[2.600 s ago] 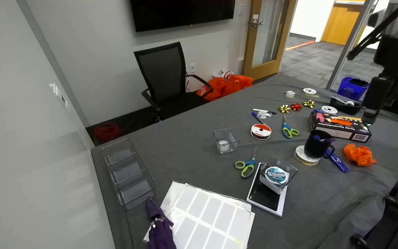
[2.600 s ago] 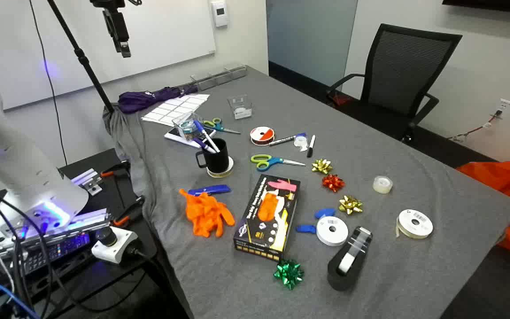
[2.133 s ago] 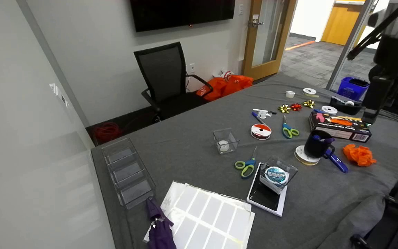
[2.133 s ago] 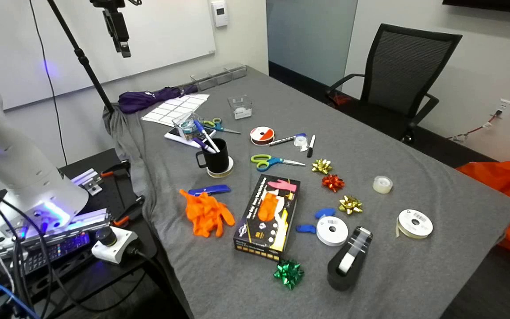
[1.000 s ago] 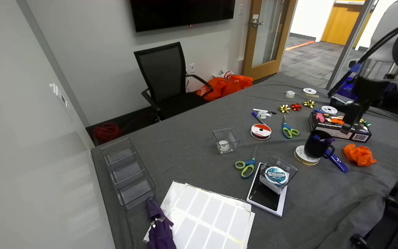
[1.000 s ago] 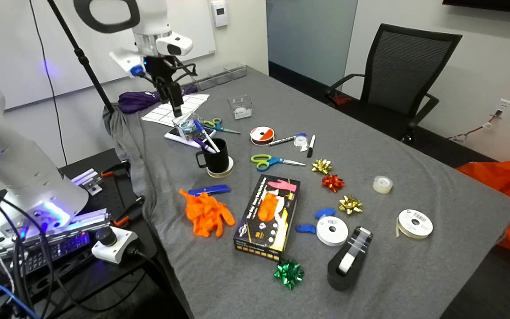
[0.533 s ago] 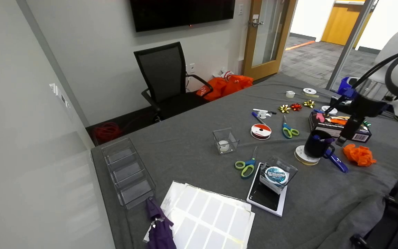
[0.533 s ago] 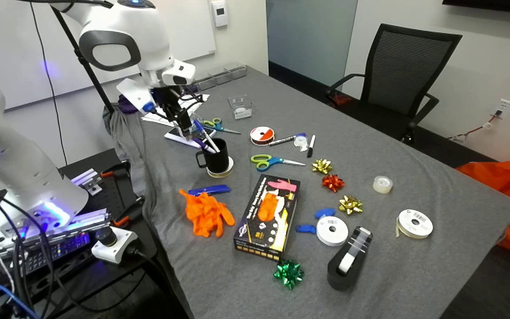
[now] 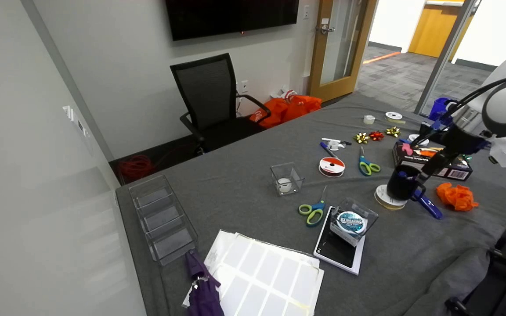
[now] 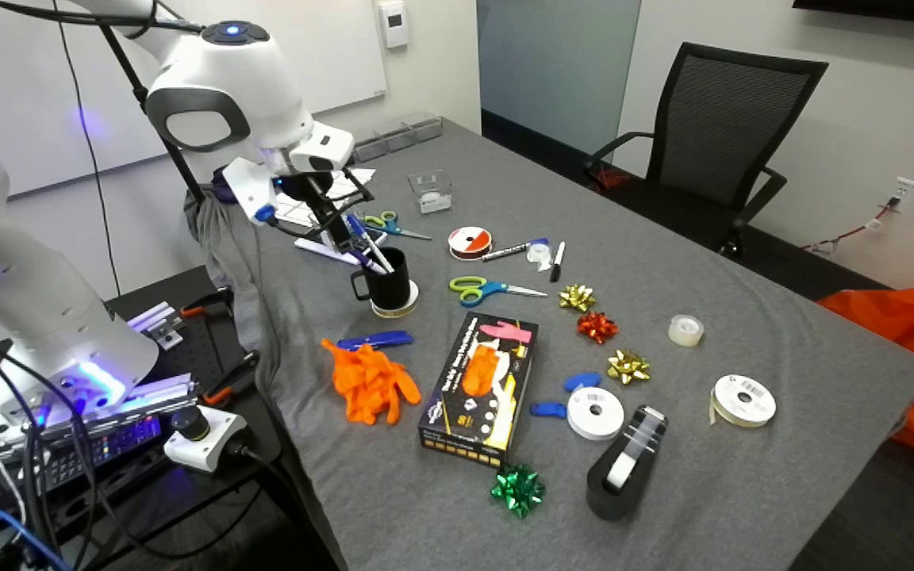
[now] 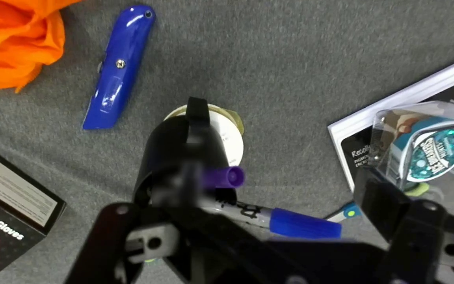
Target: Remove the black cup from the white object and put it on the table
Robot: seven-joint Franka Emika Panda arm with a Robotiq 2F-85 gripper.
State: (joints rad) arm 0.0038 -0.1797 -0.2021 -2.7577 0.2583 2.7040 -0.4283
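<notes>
The black cup [image 9: 398, 186] stands upright on the white object [image 9: 385, 196], a round disc, on the dark grey table [image 9: 231, 188]. The cup also shows in an exterior view [image 10: 392, 287] and in the wrist view [image 11: 172, 138], its handle towards the robot base. It holds a purple pen [image 11: 223, 177] and a white marker with a blue end [image 11: 306, 223]. My gripper [image 11: 282, 191] is open. One blurred finger overlaps the cup's mouth in the wrist view; whether it is inside cannot be told. The other finger [image 11: 380, 201] is apart, beyond the marker.
A blue cutter [image 11: 118, 71] and an orange glove [image 9: 456, 196] lie beside the cup. A black glove box [image 10: 477, 388] stands near. A white-framed flat box [image 9: 338, 245] bears a clear container [image 9: 354, 221]. Scissors [image 9: 314, 210] lie past it.
My gripper has come down from high above the table and across to the cup's rim, tilting as it came. The cup, its pens and the white object have not moved.
</notes>
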